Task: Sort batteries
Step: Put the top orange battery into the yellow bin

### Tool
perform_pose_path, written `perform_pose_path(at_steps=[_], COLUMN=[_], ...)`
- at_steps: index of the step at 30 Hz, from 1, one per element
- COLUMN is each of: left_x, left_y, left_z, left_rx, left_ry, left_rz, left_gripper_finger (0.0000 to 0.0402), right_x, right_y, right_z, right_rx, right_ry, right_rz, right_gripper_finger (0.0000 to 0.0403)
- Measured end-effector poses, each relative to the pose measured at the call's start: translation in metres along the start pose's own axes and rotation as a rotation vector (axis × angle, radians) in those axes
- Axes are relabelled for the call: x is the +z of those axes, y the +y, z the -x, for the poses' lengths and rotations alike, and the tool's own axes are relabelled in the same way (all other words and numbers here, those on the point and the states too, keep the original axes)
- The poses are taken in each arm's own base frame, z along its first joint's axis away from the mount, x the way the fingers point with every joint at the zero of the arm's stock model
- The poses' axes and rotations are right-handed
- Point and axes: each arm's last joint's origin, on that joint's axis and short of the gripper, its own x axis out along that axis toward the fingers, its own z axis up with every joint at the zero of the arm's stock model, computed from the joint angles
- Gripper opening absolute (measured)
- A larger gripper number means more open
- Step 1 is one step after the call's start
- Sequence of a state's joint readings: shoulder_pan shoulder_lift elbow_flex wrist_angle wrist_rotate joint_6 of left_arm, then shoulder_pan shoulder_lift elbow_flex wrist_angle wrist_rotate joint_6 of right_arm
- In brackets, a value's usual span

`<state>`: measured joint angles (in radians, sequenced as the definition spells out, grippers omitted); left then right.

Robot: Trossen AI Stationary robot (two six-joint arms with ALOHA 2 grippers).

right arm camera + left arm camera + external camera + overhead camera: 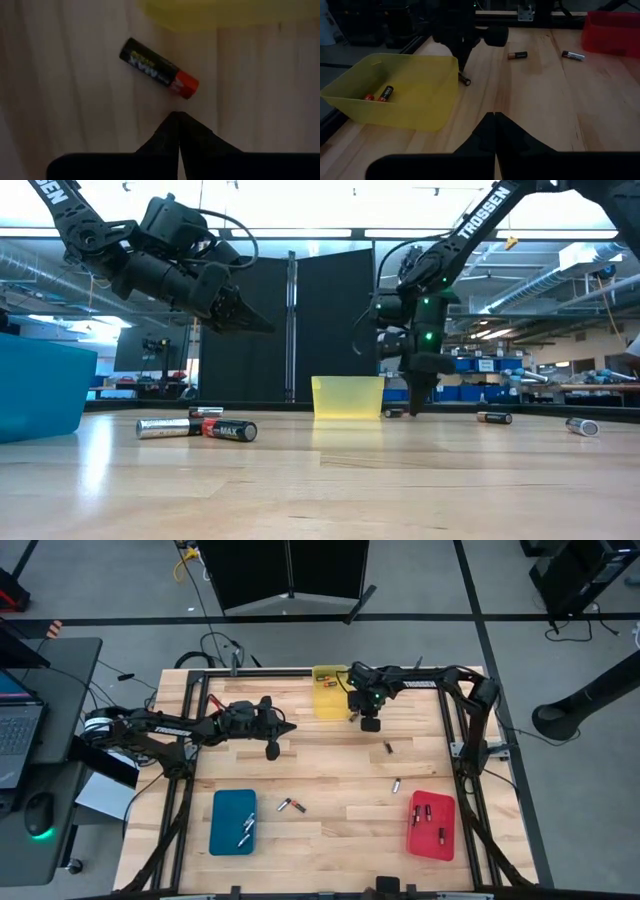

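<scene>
- The right gripper [177,116] is clenched with nothing between its fingers, pointing down at the table [340,770] just beside the yellow tray [328,690].
- A black and red battery [159,68] lies free on the wood, near its fingertips, beside the yellow tray.
- The left gripper [494,116] is also clenched and empty, raised above the table, well apart from the yellow tray.
- 2 batteries [379,94] lie inside the yellow tray.

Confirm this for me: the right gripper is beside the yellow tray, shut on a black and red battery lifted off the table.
Not quite. The right gripper is shut beside the yellow tray, but it holds nothing. The right wrist view shows the black and red battery lying on the table just beyond the closed fingertips, not lifted.
</scene>
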<state>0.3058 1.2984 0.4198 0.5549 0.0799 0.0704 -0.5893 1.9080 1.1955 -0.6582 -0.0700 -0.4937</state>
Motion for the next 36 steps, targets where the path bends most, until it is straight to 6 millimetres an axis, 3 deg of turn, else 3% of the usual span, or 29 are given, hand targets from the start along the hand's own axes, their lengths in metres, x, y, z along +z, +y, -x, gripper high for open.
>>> perform_pose_path(at_steps=[8, 17, 36], left_x=[0.0, 0.0, -0.001], left_y=[0.0, 0.0, 0.0], left_z=[0.0, 0.0, 0.0], left_rx=[0.0, 0.0, -0.003], left_ry=[0.001, 0.001, 0.007], left_rz=[-0.002, -0.003, -0.004], left_gripper_finger=[0.0006, 0.0006, 0.0006], right_x=[0.005, 0.013, 0.018], right_y=[0.014, 0.022, 0.034], right_z=[0.029, 0.01, 0.007], right_rx=[-0.05, -0.097, -0.014], right_ry=[-0.039, 0.016, -0.028], right_rz=[0.153, 0.369, 0.485], right_gripper_finger=[0.0091, 0.0172, 0.0146])
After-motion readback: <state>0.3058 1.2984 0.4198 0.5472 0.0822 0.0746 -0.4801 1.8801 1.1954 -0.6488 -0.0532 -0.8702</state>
